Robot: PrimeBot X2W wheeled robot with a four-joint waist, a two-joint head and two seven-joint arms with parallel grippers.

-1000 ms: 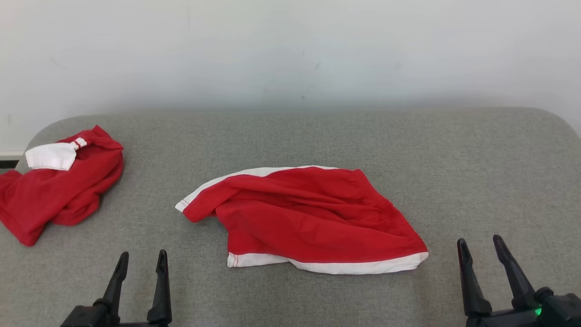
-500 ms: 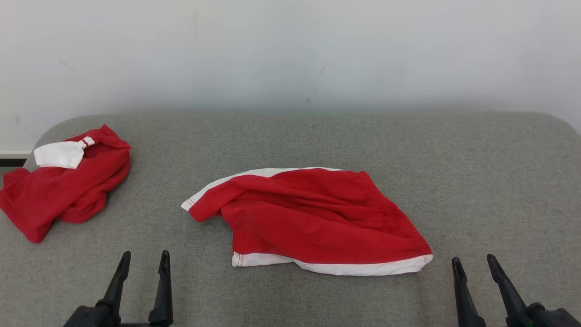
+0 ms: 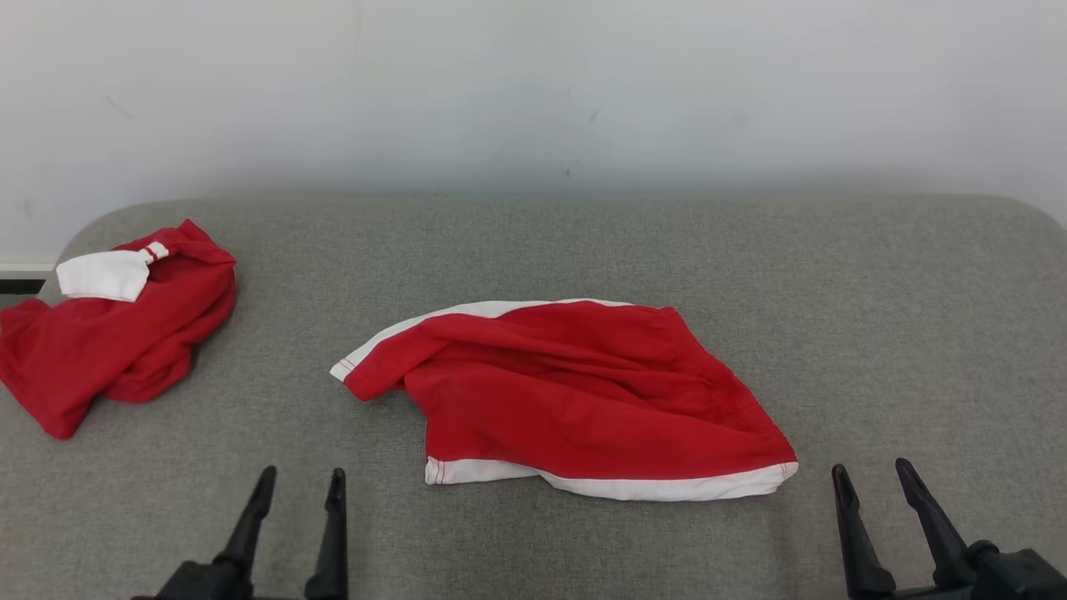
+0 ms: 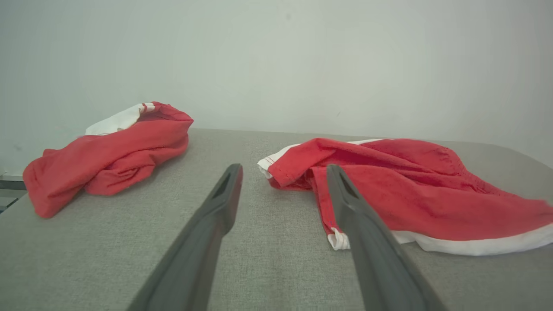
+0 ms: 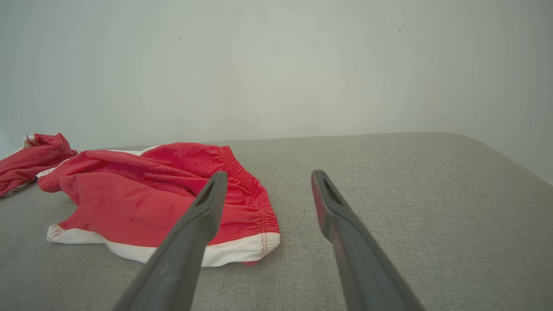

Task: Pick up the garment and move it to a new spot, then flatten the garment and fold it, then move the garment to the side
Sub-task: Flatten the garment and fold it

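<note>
A pair of red shorts [image 3: 583, 392] with white trim lies in the middle of the grey cloth-covered counter [image 3: 875, 292]. They are spread out but rumpled. A white band runs along the near hem and another along the far left edge, where one leg is folded over on itself. The gathered waistband is at the right end, as the right wrist view shows.

A second red garment [image 3: 117, 333] with a white patch sits crumpled in a heap at the far left corner of the counter, well apart from the shorts. A plain pale wall [image 3: 533, 83] rises behind the far edge.

The left hand [image 3: 302, 472] is at the near edge, to the left of the shorts, with its two dark fingers apart and nothing between them. In its own wrist view the fingers point toward the folded left leg of the shorts without touching it.

The right hand [image 3: 870, 467] is at the near right, just beside the shorts' near right corner. Its fingers are also spread and empty, over bare counter.
</note>
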